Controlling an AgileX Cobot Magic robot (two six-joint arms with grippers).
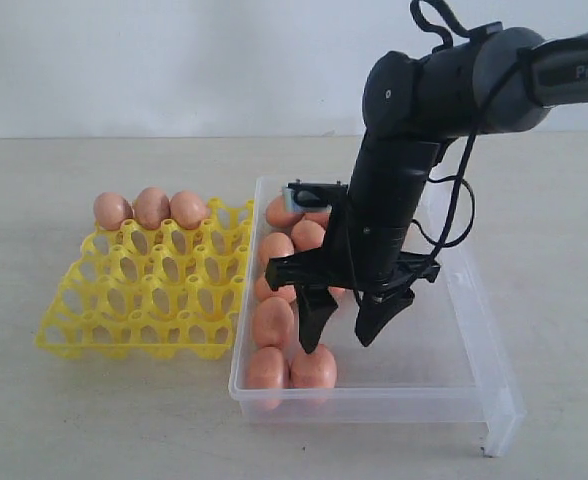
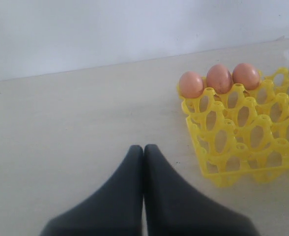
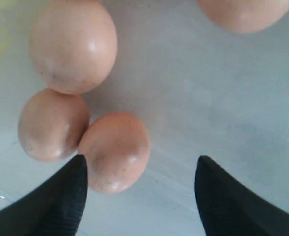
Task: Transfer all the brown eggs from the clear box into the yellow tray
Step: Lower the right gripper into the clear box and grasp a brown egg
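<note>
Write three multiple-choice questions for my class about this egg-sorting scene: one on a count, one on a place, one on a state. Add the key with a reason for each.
1. How many eggs sit in the yellow tray?
A) three B) one C) six

2. Where is the right gripper?
A) over the tray B) over the clear box C) over bare table

3. What state is the left gripper in?
A) open B) shut on an egg C) shut, holding nothing

Key:
1 A: three eggs line one edge row of the tray; the other cups are bare.
2 B: its open tips hang above eggs lying inside the box.
3 C: the left wrist view shows its tips pressed together with nothing between.
</note>
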